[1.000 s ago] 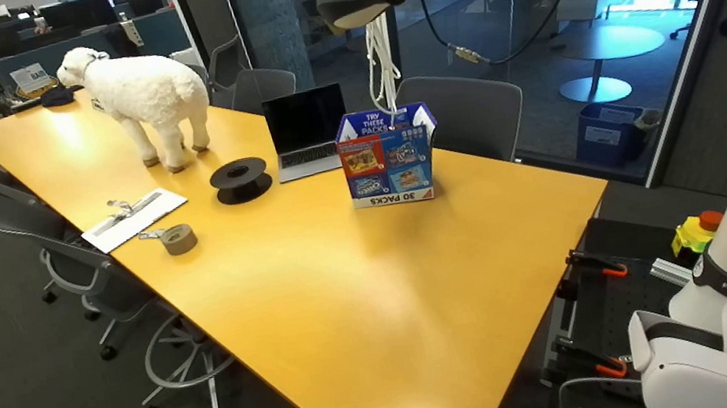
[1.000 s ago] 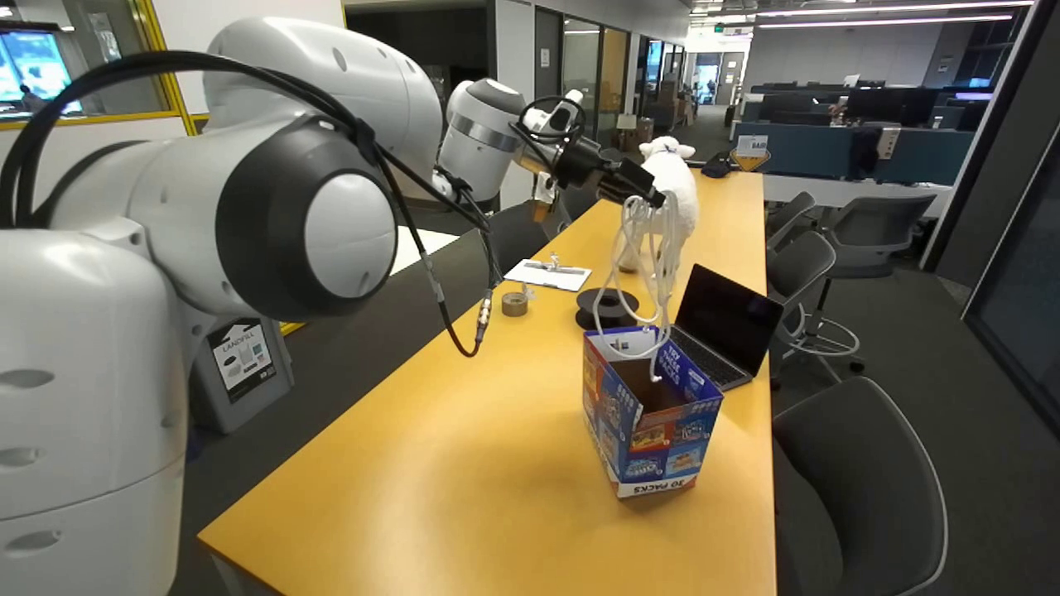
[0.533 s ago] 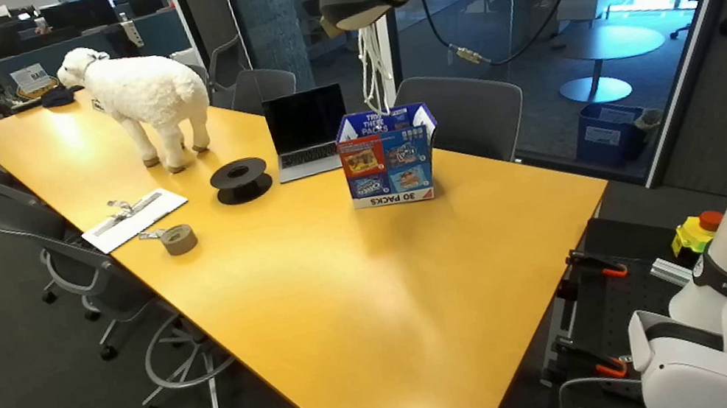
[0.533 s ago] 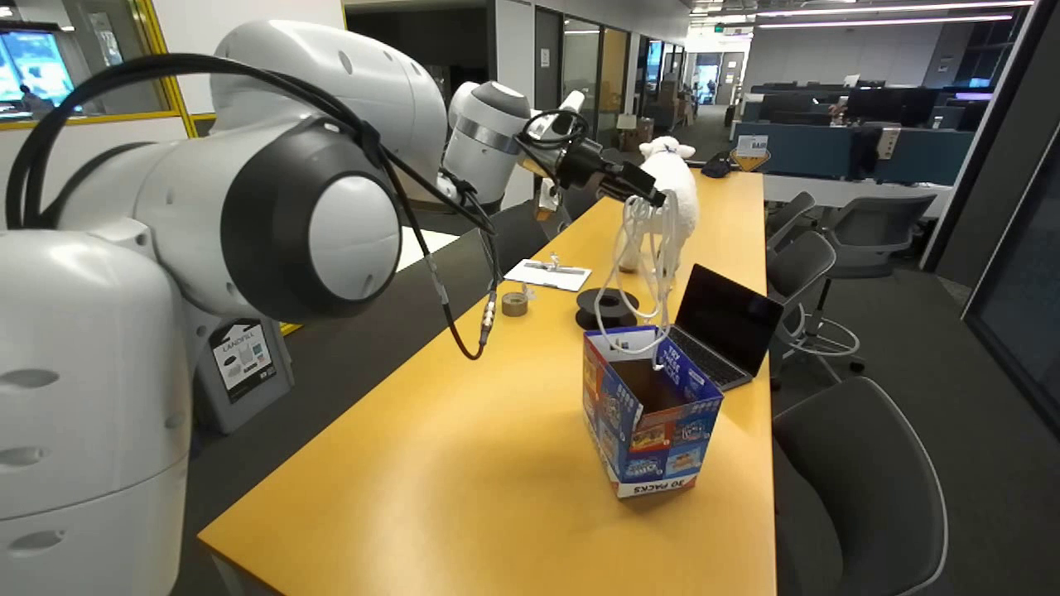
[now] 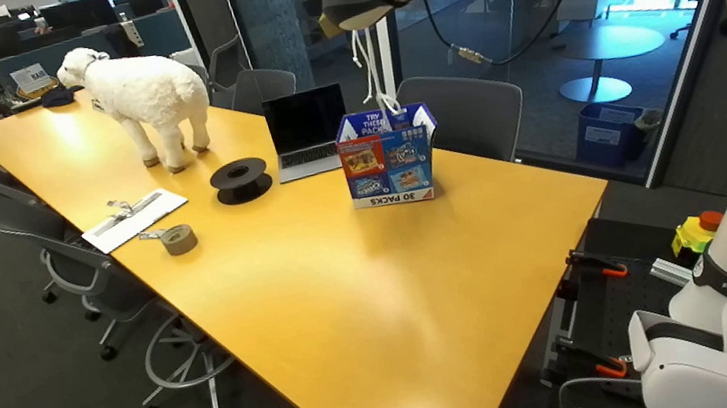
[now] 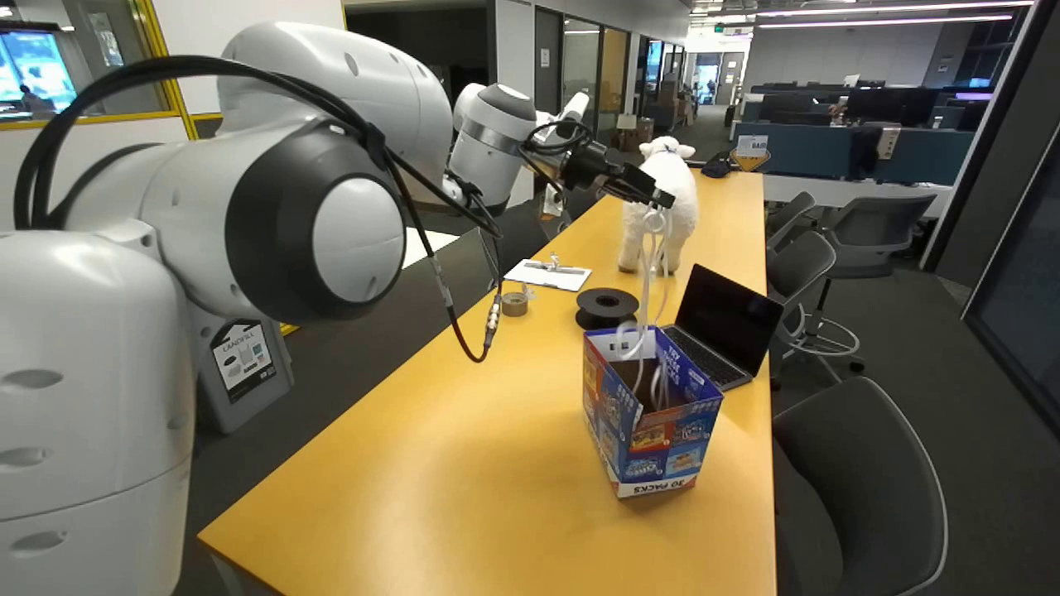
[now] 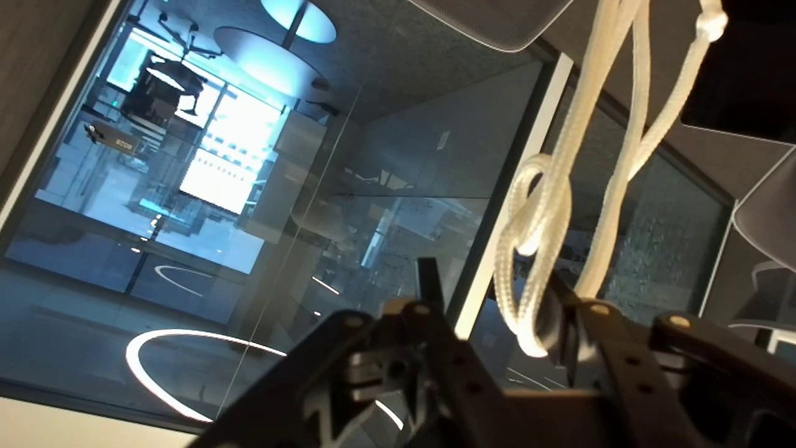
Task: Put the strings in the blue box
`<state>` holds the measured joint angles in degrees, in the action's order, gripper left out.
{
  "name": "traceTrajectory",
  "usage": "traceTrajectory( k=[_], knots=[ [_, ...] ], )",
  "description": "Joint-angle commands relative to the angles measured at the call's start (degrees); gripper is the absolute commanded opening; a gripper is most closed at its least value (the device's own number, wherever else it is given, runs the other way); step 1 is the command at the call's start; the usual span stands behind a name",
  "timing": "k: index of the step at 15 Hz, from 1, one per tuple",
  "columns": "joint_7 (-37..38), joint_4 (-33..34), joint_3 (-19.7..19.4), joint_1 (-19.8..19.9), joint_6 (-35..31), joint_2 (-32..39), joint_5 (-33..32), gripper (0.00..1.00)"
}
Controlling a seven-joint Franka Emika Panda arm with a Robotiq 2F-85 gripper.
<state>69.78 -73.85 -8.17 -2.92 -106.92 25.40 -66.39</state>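
Gripper [image 6: 661,197] is above the blue box [image 5: 388,166], angled dn; jaws apart, w/ a clear gap btwn them in the wrist view. Strings [image 7: 558,177] drape over one jaw only; exact catch pt can't be made out. Rest hangs dn below: in both ext. views the lower part runs past the rim into the box, btwn its walls; can't tell if it touches the bottom. Box stands upright on the table [image 5: 319,294], open side up. Laptop [image 5: 306,120] sits just beside it, blk spool [image 5: 240,181] near the laptop. Tape roll [image 5: 179,241], clipboard [image 5: 145,214] & toy sheep [image 5: 146,93] are farther along, same table. Gray chair [image 5: 471,112] is by the table edge, near box.
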Motion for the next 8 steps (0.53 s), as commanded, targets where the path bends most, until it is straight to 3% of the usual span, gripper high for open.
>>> traceTrajectory(
  k=[1,4,8],
  knots=[
    [2.1,1.5,0.5,1.0,-1.6,0.7,-1.2,0.74],
    [2.7,1.3,0.5,1.1,-1.7,0.6,-1.2,0.96],
    [2.1,1.1,0.6,1.4,-1.4,0.2,-0.5,1.0]
  ],
)
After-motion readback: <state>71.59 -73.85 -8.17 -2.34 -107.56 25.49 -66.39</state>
